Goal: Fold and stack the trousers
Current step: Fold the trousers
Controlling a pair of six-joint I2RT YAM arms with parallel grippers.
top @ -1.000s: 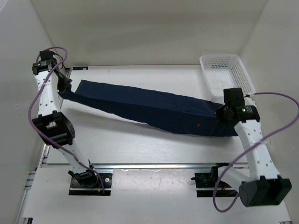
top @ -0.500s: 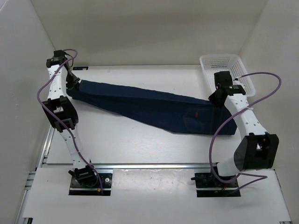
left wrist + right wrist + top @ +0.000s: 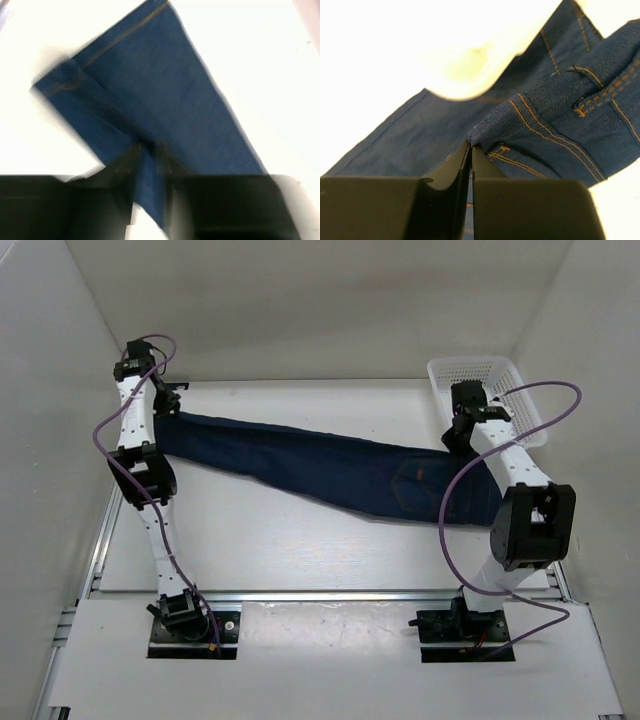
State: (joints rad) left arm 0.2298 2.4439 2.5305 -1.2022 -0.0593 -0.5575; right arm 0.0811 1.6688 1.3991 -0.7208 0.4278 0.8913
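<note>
From above, the jeans [image 3: 330, 465] are seen drawn nearer the white mesh basket [image 3: 500, 372] than a second ago and stretched out, ready for folding; at the left wrist, the hold of the left gripper [image 3: 147, 172] on the hem [image 3: 60, 85] is blurred beyond telling; at the right, the waistband [image 3: 520, 125] is pinched by the closed right gripper [image 3: 471, 150].

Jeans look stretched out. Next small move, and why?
Probably open both jaws and lift clear. The jeans seem to be stretched out with their back edge still held above the table, right jaws pinching the waistband, left jaws at the hem; the fold needs a fresh grip.
</note>
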